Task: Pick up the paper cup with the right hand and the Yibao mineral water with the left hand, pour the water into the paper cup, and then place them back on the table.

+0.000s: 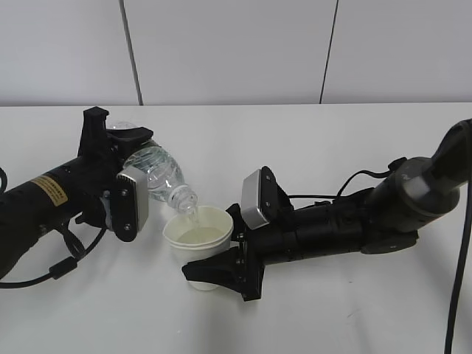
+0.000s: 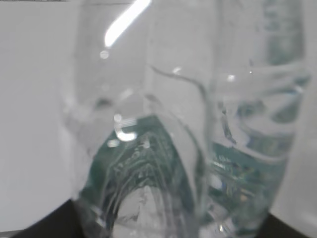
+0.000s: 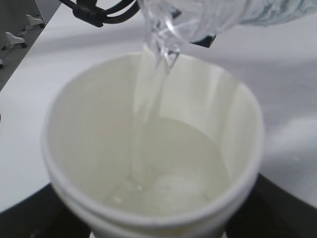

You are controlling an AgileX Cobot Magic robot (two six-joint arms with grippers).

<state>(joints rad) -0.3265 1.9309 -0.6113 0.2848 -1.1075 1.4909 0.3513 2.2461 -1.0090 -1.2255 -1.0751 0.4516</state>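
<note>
My left gripper point(image 1: 122, 158), on the arm with the yellow sticker, is shut on the Yibao mineral water bottle point(image 1: 158, 173) and holds it tilted, neck down to the right. Water runs from its mouth point(image 1: 189, 203) into the white paper cup point(image 1: 198, 236). My right gripper point(image 1: 221, 269) is shut on the cup's lower body and holds it upright just above the table point(image 1: 332, 310). In the right wrist view the cup point(image 3: 153, 148) fills the frame with water pooling inside and the stream point(image 3: 148, 99) falling in. In the left wrist view the bottle point(image 2: 188, 148) fills the frame, green label showing.
The left arm's black cable point(image 1: 59, 269) loops on the table at the left. The right arm point(image 1: 369, 214) lies low across the right side. A grey panelled wall point(image 1: 236, 51) stands behind the table's far edge.
</note>
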